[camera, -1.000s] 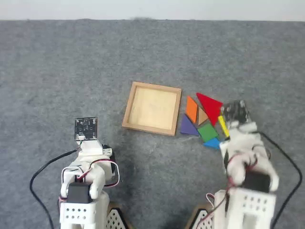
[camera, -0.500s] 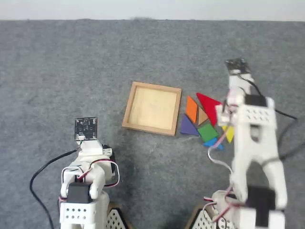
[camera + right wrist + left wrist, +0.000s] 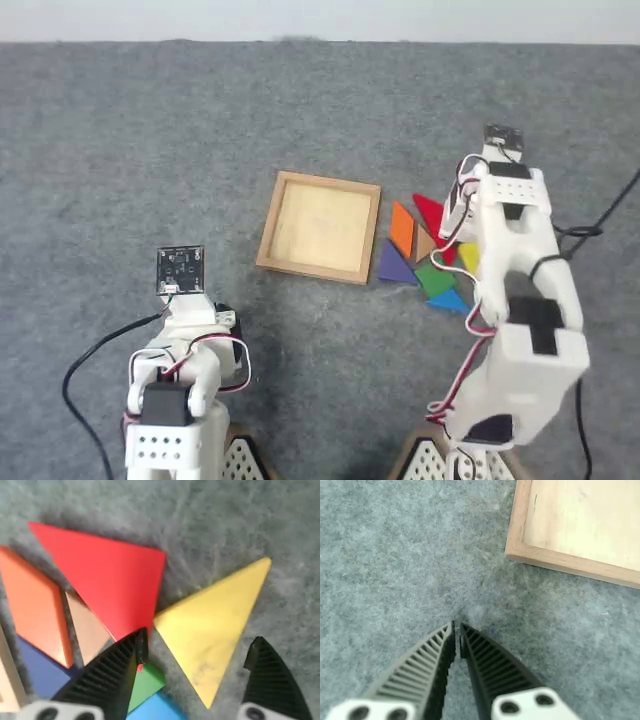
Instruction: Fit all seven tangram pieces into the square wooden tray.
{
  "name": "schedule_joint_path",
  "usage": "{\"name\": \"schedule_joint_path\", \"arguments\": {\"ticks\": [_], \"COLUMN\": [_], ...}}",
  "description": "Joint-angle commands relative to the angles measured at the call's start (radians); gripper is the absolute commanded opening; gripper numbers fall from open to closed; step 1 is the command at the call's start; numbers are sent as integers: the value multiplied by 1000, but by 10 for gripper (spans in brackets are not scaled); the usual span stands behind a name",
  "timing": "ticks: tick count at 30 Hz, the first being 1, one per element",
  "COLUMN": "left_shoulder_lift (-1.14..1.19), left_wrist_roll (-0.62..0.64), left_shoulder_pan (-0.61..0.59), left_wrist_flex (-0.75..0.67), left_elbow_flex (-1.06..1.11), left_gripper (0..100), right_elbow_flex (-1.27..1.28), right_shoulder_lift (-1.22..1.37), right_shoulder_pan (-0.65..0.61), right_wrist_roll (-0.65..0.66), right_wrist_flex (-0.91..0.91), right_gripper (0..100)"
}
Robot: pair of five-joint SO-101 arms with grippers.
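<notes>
Beside the square wooden tray (image 3: 318, 268) on the grey desk (image 3: 150, 120), your right pincer (image 3: 200, 645) hangs open astride the yellow triangle (image 3: 212, 630). One finger is at the corner nearest the red triangle (image 3: 112, 580), the other just off its long edge. The piece seems to lie flat. Your left pincer (image 3: 456, 628), closed and empty, sits near the tray's corner, farther from the pieces.

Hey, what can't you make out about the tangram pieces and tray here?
High view: the right arm covers most of the yellow triangle and part of the red triangle.
Right wrist view: a finger of the right tool hides much of the green piece; the frame edge cuts off the light blue piece.
Left wrist view: the frame edge cuts off most of the wooden tray.
</notes>
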Motion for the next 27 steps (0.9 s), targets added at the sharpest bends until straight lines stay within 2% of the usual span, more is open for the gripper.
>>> {"name": "schedule_joint_path", "arguments": {"ticks": [1, 20, 27], "left_shoulder_lift": [-20, -20, -20], "left_wrist_roll": [-15, -15, -15], "left_shoulder_pan": [-6, -6, -6], "left_wrist_flex": [5, 5, 5], "left_elbow_flex": [-13, -13, -13], "left_gripper": [14, 14, 14], "right_elbow_flex": [-86, -172, -164], "right_shoulder_lift": [31, 183, 183], "right_shoulder_pan": [15, 22, -16], "right_wrist_roll": [-15, -77, -68], "right_wrist_flex": [7, 8, 117], "right_gripper": [318, 318, 318]}}
